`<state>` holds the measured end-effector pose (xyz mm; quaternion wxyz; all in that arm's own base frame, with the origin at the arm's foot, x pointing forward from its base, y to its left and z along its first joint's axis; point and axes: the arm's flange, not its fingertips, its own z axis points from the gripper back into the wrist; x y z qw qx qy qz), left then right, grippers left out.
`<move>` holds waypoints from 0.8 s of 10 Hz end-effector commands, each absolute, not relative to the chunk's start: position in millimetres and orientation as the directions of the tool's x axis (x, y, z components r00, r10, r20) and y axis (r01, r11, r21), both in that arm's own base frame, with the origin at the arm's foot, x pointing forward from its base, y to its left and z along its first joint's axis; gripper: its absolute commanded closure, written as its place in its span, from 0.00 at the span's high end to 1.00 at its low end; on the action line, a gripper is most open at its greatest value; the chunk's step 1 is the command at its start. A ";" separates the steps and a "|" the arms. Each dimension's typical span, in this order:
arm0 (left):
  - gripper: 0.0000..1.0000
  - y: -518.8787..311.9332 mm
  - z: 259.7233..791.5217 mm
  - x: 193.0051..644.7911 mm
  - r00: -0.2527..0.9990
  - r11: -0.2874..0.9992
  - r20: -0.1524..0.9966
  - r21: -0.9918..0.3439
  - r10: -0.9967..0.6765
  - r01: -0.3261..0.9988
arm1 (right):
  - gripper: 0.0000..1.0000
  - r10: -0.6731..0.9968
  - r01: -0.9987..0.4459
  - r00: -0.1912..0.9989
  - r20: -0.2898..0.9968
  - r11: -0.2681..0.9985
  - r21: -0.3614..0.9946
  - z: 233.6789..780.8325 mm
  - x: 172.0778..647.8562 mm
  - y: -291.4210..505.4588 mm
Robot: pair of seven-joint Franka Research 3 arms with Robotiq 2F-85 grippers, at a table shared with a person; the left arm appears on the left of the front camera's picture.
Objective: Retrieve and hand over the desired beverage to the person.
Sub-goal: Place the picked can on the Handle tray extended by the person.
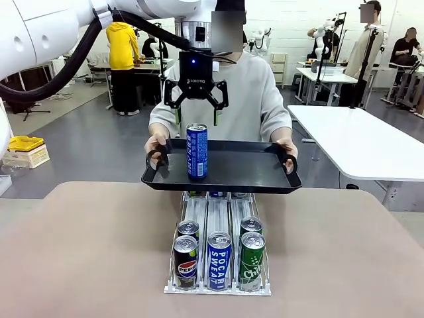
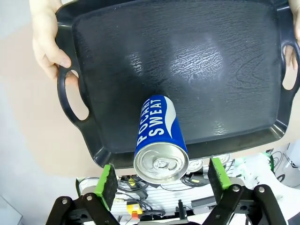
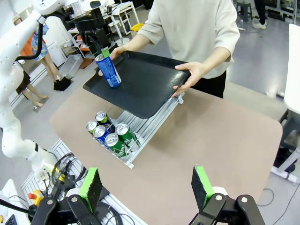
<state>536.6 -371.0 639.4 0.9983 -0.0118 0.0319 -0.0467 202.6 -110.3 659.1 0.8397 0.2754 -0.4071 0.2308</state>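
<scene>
A blue Pocari Sweat can (image 1: 197, 151) stands upright on the left part of a black tray (image 1: 255, 183). The person (image 1: 260, 99) in a light grey T-shirt holds that tray by both handles over the table's far edge. My left gripper (image 1: 196, 119) hangs open just above the can's top, its fingers spread wider than the can. The left wrist view looks down on the can (image 2: 159, 140) between my green pads (image 2: 107, 180), with the tray (image 2: 211, 61) and a hand (image 2: 47, 37) gripping its handle. My right gripper (image 3: 146, 187) is open with nothing in it, well back from the tray (image 3: 145, 91).
A clear can rack (image 1: 218, 286) sits mid-table below the tray, with Pepsi (image 1: 185, 263), Pocari Sweat (image 1: 218, 262) and green Chilsung (image 1: 252, 260) cans at its front and more behind. A white table (image 1: 358, 142) stands at the right. Other people work farther back.
</scene>
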 end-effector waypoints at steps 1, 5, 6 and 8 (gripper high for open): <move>1.00 -374.5 652.3 542.6 0.992 0.994 -0.056 -0.004 -0.112 0.112 | 1.00 0.167 -0.639 0.548 0.820 0.716 0.282 658.5 203.3 -108.7; 1.00 -366.7 692.0 504.1 0.990 0.990 0.031 -0.018 -0.140 0.140 | 1.00 0.167 -0.639 0.548 0.820 0.716 0.282 658.5 203.3 -108.7; 1.00 -363.2 709.6 474.8 0.979 0.983 0.097 -0.017 -0.179 0.182 | 1.00 0.167 -0.639 0.548 0.820 0.716 0.282 658.5 203.3 -108.7; 1.00 -345.5 730.6 414.7 0.951 0.970 0.206 -0.025 -0.231 0.241 | 1.00 0.167 -0.639 0.548 0.820 0.716 0.282 658.5 203.3 -108.7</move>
